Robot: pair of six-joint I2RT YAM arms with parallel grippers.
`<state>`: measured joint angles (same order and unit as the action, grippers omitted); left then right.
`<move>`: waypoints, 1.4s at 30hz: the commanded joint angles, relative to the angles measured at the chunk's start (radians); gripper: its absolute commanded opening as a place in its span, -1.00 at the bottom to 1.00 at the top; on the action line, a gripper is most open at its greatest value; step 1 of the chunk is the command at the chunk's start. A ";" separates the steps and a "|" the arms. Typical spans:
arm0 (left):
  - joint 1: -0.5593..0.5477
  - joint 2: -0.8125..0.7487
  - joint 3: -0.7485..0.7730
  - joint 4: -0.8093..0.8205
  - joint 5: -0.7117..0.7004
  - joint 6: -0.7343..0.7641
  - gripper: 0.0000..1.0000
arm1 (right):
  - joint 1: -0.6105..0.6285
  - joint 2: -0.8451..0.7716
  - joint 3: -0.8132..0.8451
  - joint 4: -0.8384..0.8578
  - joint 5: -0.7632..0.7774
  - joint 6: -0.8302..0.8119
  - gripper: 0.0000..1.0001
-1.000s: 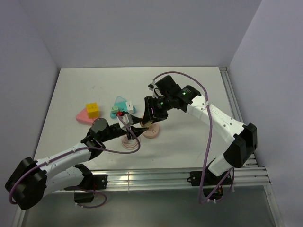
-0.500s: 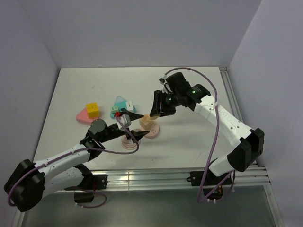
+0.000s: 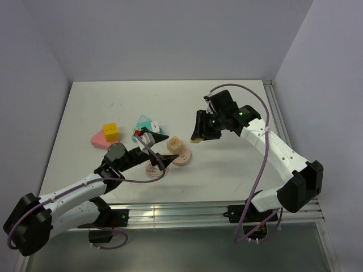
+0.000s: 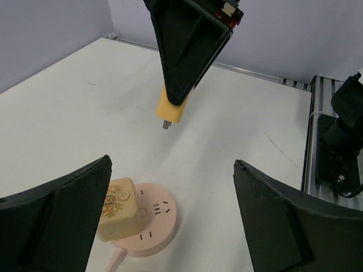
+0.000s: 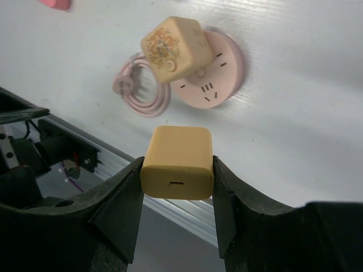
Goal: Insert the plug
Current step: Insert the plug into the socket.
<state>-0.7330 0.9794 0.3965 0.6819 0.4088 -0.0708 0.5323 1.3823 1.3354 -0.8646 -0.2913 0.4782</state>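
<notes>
The orange plug is not inserted yet. The right end effector [image 5: 177,184] pinches the orange plug [image 5: 177,161] in mid-air, with the pink round socket [image 5: 218,73] below and beyond its fingertips, beside a seated pale charger [image 5: 170,48]. The plug's long axis stands near upright, prongs down. The left end effector [image 4: 173,187] gapes wide.
</notes>
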 commanded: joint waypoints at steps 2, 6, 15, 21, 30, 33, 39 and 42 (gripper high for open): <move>0.020 -0.002 0.022 0.036 -0.018 -0.079 0.89 | -0.034 -0.060 -0.030 0.015 0.040 -0.029 -0.85; 0.070 -0.022 -0.004 0.086 -0.021 -0.164 0.93 | -0.051 -0.086 -0.053 0.001 0.073 -0.046 -0.85; 0.259 0.007 0.085 -0.064 -0.130 -0.434 0.99 | -0.054 -0.107 -0.110 -0.014 0.119 -0.115 -0.91; 0.288 0.079 0.240 -0.355 -0.263 -0.573 0.99 | -0.025 -0.089 -0.122 -0.011 0.156 -0.128 -0.92; 0.339 0.197 0.403 -0.541 -0.188 -0.652 0.99 | 0.189 0.041 -0.065 -0.002 0.296 -0.167 -0.94; 0.356 0.182 0.400 -0.567 -0.176 -0.675 0.99 | 0.199 0.038 -0.093 0.068 0.255 -0.181 -0.94; 0.388 0.177 0.396 -0.627 -0.114 -0.696 0.99 | 0.216 0.035 -0.146 0.163 0.253 -0.243 -0.93; 0.389 0.200 0.419 -0.659 -0.104 -0.690 0.99 | 0.233 0.047 -0.150 0.171 0.274 -0.265 -0.94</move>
<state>-0.3477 1.1793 0.7635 0.0555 0.2611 -0.7498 0.7437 1.4342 1.1889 -0.7589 -0.0418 0.2615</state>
